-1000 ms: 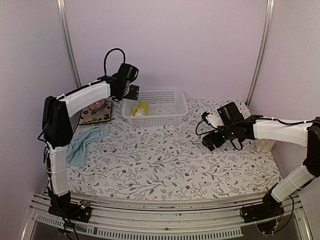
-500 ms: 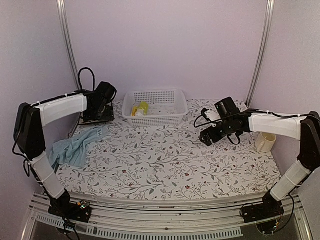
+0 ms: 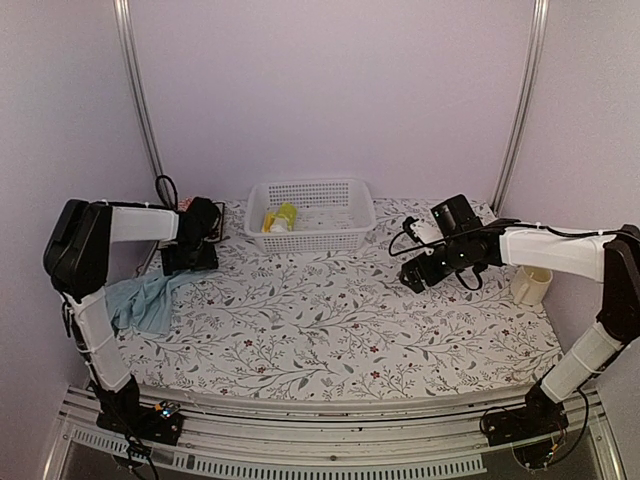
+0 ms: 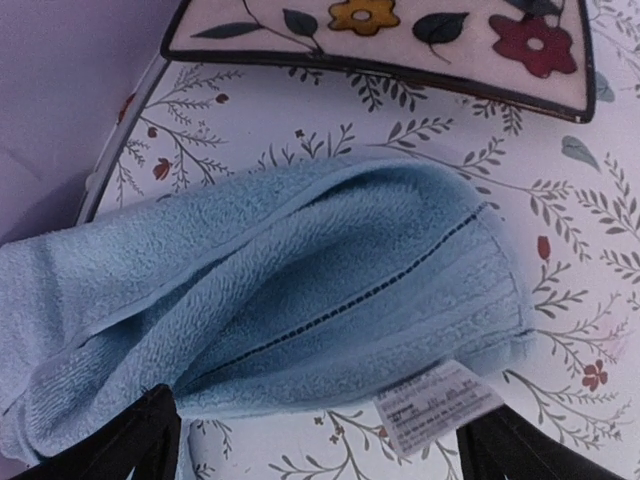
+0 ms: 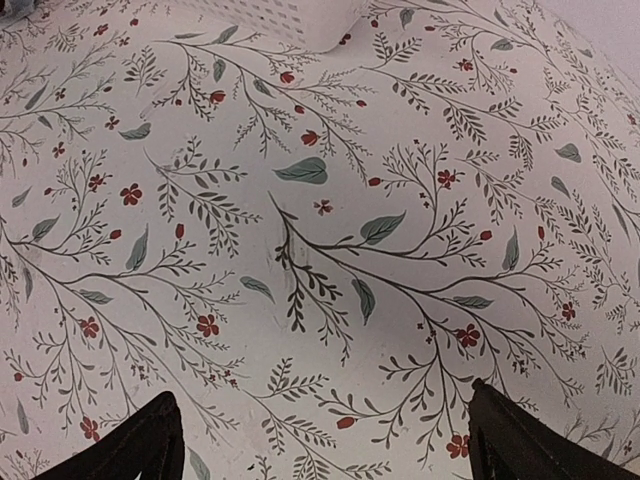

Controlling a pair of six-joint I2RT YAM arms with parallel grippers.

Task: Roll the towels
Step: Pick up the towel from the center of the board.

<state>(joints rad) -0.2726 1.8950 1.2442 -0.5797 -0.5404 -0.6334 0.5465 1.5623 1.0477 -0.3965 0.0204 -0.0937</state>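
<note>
Towels unrolled: blue towel crumpled left of basket, yellow towel inside basket; left gripper and right gripper both wide open, empty.

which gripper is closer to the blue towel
Left. The left gripper hangs open just above the blue towel; the right gripper is far off at the other side of the table.

A robot test cell, dressed up to be looking like a home.
Plain lilac walls and metal poles are closing in the space beyond the right gripper. A floral tablecloth is lying beneath it, and an aluminium rail is carrying the arm bases behind it.
</note>
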